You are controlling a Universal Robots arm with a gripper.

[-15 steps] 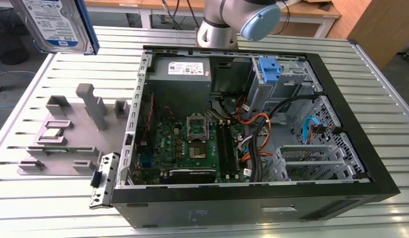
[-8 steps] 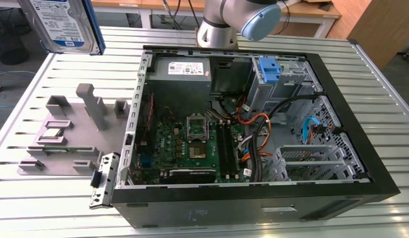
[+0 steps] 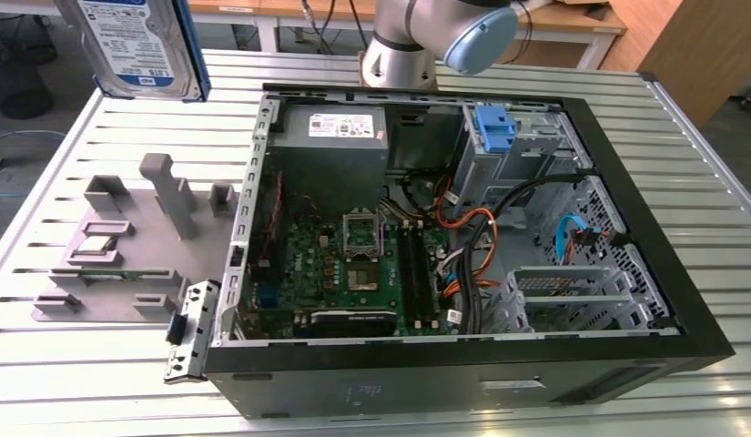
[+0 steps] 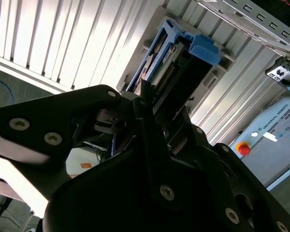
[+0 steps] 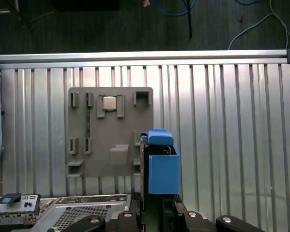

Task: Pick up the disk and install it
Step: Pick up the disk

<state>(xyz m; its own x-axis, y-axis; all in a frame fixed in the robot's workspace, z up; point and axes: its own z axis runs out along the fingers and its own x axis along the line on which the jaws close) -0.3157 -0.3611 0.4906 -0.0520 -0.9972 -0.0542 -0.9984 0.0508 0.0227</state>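
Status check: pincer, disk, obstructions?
Pincer shut on disk. Disk in the air near grey tray, outside computer case. Loose cables run inside case.

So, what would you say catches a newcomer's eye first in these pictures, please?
Probably the disk, held high in its blue carrier at the top of the exterior view's left and clamped by the gripper in the second wrist view. Next comes the open computer case lying on the slatted metal table, its motherboard exposed, with a grey parts fixture beside it on the exterior view's left.
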